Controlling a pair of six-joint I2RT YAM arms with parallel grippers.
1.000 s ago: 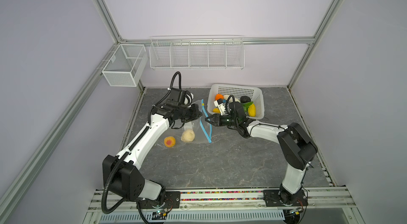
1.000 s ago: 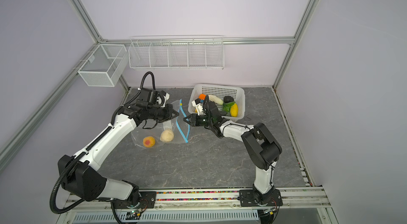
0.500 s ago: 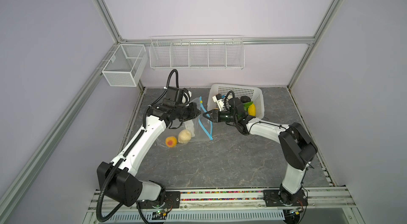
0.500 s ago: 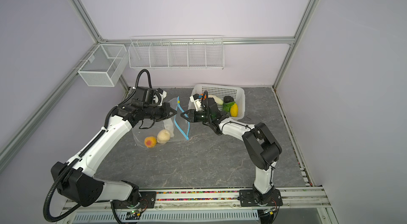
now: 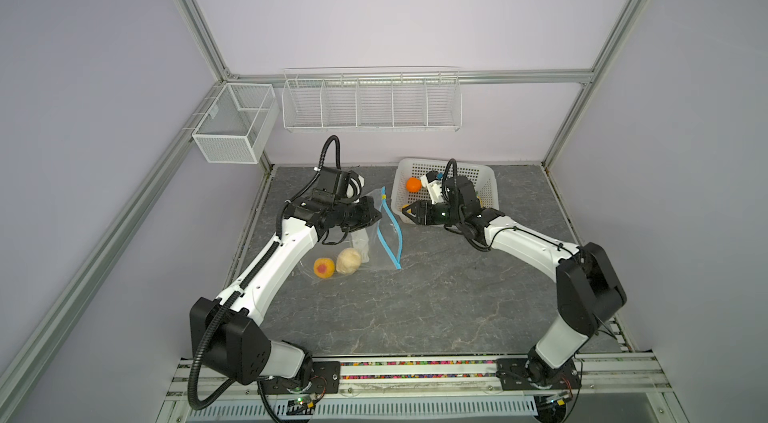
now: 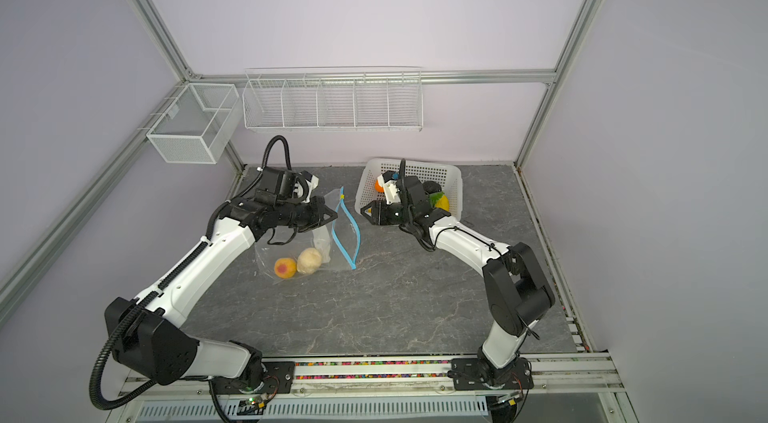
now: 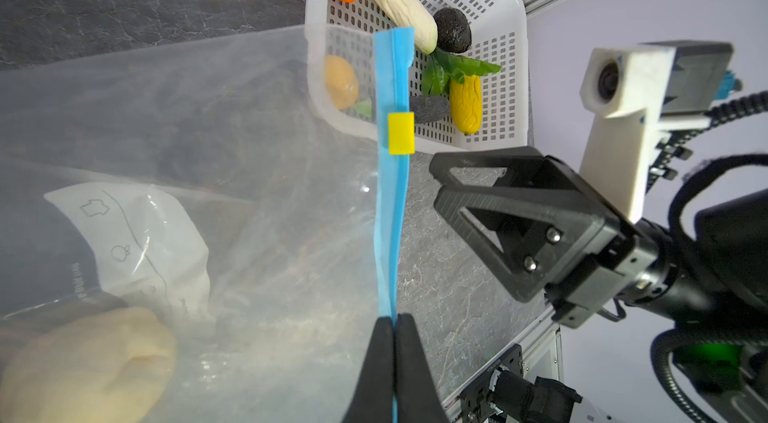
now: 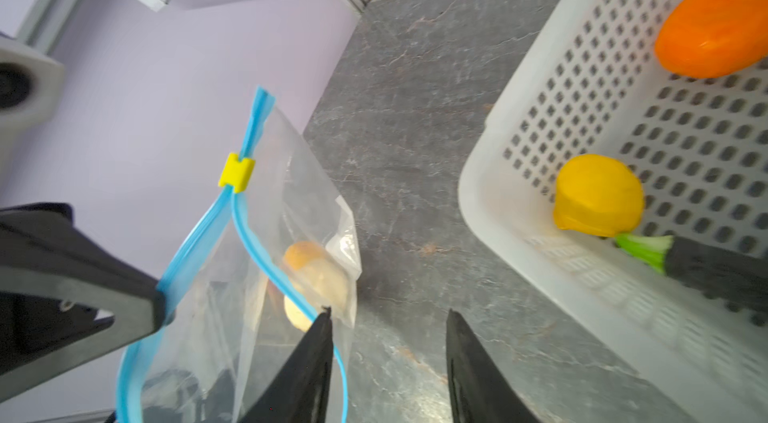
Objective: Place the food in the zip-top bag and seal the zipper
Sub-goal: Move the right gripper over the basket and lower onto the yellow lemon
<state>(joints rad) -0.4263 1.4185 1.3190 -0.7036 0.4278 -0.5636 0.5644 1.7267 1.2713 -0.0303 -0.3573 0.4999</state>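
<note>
Clear bag (image 5: pixel 376 248), two foods (image 5: pixel 348 261) inside; left hand (image 7: pixel 393 319) tight on zipper (image 7: pixel 392 192), right hand (image 8: pixel 389 312) released

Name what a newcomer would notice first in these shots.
The clear zip-top bag is held up left of centre: the left gripper is shut on its blue zipper, with two pieces of food inside. The right gripper, jaws apart, sits close beside the mouth. At back right, a white basket holds more food.

Robotics lab cell, aluminium frame (image 5: pixel 195 26), lilac panels (image 5: pixel 395 5), robot mounting rail (image 5: pixel 415 369)
</note>
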